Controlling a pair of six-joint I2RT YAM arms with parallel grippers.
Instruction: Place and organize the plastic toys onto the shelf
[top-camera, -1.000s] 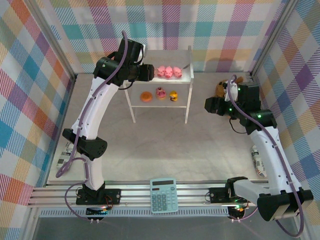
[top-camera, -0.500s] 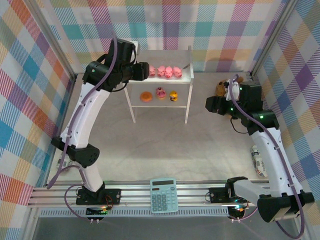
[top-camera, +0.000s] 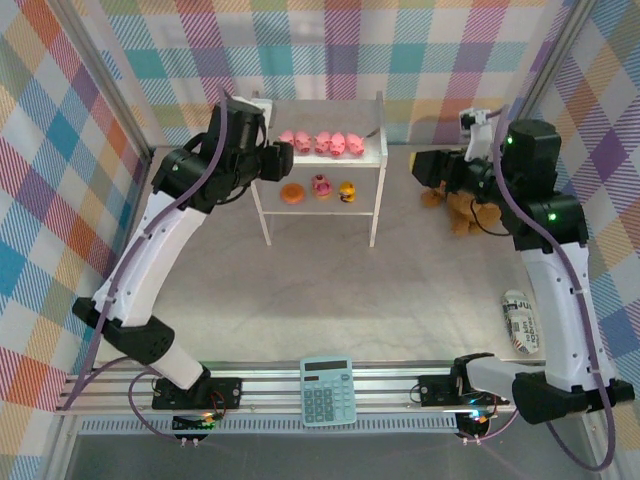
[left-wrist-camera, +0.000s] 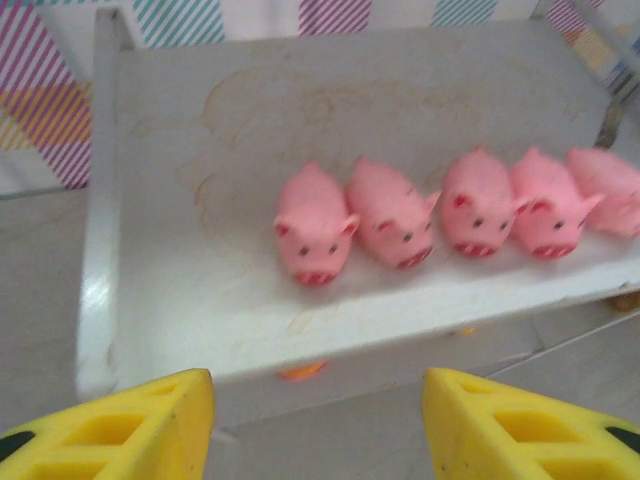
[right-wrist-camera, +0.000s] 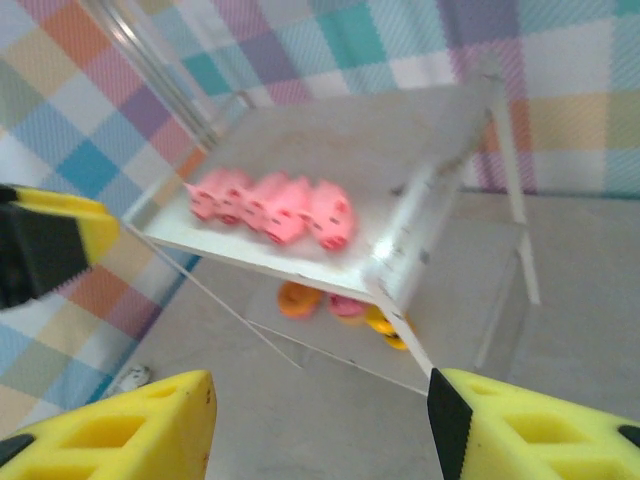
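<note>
Several pink pigs (top-camera: 321, 143) stand in a row on the top of the white shelf (top-camera: 330, 118), snouts toward the front. On the lower board lie an orange disc (top-camera: 292, 193), a pink cupcake piece (top-camera: 321, 186) and a yellow duck (top-camera: 347, 191). My left gripper (top-camera: 288, 158) hovers at the shelf's front left corner, open and empty. In the left wrist view the pigs (left-wrist-camera: 315, 225) lie beyond my left gripper (left-wrist-camera: 315, 420). My right gripper (top-camera: 418, 165) hangs open and empty to the right of the shelf. The right wrist view looks past my right gripper (right-wrist-camera: 320, 420) at the pigs (right-wrist-camera: 270, 205), disc (right-wrist-camera: 297, 298) and duck (right-wrist-camera: 385, 325).
A brown plush animal (top-camera: 462, 207) lies on the floor under the right arm. A teal calculator (top-camera: 327, 390) rests on the front rail. A printed wrapped roll (top-camera: 520, 320) lies by the right wall. Open floor stretches in front of the shelf.
My left gripper has drawn back to the left off the shelf top, leaving a pig at the row's left end. The right arm has risen and swung toward the back, uncovering more of the plush.
</note>
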